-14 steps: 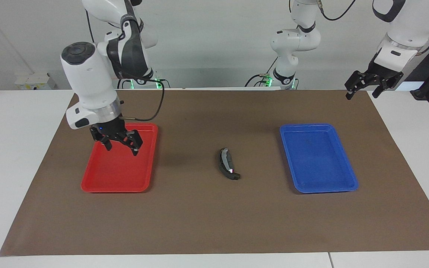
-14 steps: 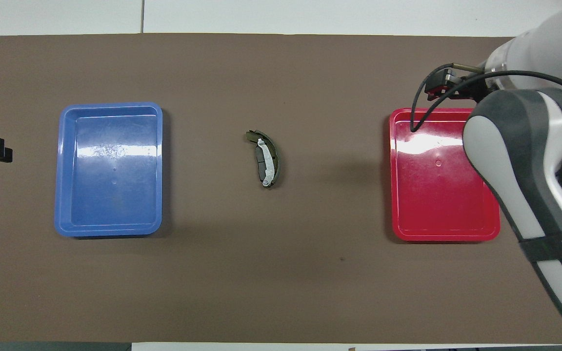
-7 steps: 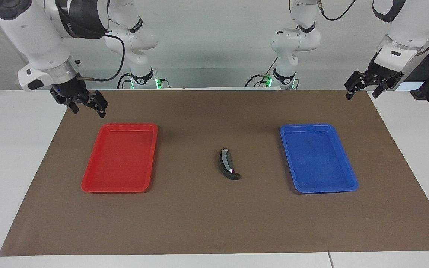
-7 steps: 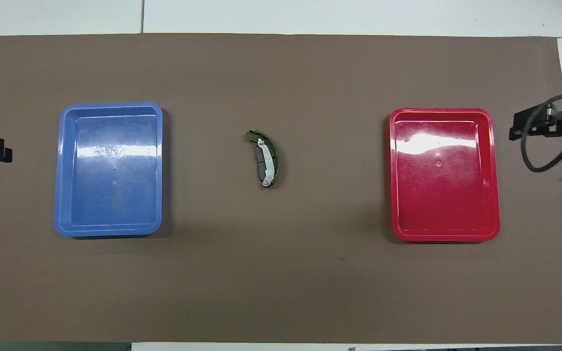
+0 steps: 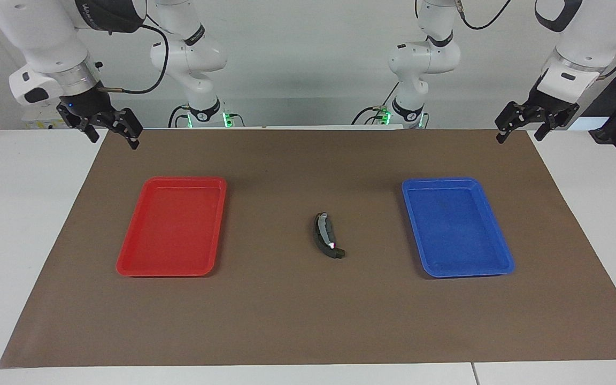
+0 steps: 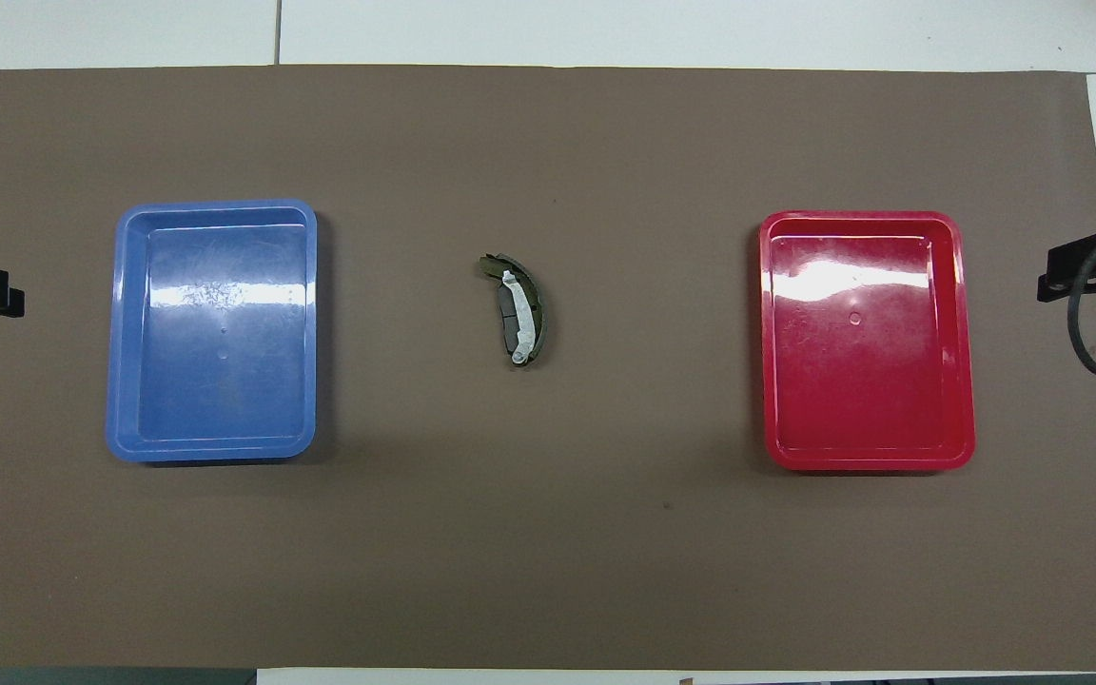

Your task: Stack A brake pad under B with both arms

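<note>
The right gripper (image 5: 109, 127) hangs in the air over the table corner at the right arm's end, by the robots' edge, its fingers spread and holding nothing. Next comes the red tray (image 5: 171, 271), then the two pads lying together at the middle of the table. B (image 6: 529, 319) curls around and partly over the A brake pad (image 6: 507, 325), the two touching (how much of one sits on the other I can't make out from here). After the blue tray (image 5: 468, 272), the left gripper (image 5: 522, 128) waits over the corner at the left arm's end, also released. To my eye the stack looks made, and the worry is the perch itself. A long crescent on a shorter pad could rock or slide off if either arm came back in low and clipped it.
</note>
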{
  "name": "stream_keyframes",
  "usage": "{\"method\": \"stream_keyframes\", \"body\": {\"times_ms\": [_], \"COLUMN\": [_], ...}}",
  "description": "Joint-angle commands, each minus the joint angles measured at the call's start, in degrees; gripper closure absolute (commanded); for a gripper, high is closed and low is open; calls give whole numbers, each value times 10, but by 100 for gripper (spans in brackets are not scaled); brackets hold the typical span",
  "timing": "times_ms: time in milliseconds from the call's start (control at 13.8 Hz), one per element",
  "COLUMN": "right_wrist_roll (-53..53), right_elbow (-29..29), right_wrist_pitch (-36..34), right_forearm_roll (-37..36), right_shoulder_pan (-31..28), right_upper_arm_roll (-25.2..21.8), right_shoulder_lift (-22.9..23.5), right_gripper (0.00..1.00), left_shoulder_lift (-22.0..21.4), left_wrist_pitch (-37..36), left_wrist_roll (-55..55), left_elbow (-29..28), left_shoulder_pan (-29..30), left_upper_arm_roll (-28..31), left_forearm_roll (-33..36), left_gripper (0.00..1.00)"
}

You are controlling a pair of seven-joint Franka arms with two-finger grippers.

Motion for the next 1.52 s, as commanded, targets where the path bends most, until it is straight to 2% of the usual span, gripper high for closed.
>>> {"method": "stream_keyframes", "body": {"times_ms": [0, 290, 435, 580, 1016, 1451], "right_wrist_roll": [-11, -10, -12, -14, -14, -42], "right_elbow": [3, 4, 49, 55, 15, -4], "right_wrist_pitch": [-15, -14, -43, -48, 2, 27], "right_forearm_roll": [-3, 1, 1, 1, 0, 0], "right_shoulder_pan": [-48, -39, -36, -35, 1, -5], "right_upper_arm_roll": [41, 41, 41, 41, 43, 43], "right_shoulder_lift": [-4, -5, 13, 17, 2, -6], "right_gripper": [0, 0, 0, 0, 0, 0], "left_shoulder_lift": [-9, -9, -9, -9, -9, -9], "left_wrist_pitch": [-5, -5, -5, -5, -5, -5], "left_wrist_roll": [2, 3, 2, 2, 2, 2], "left_elbow": [-5, -5, -5, -5, -5, -5], "left_shoulder_pan": [5, 5, 5, 5, 5, 5], "left_upper_arm_roll": [-2, -2, -2, -2, -2, -2], "left_forearm_roll": [-3, -3, -3, -3, -3, -3], "left_gripper": [0, 0, 0, 0, 0, 0]}}
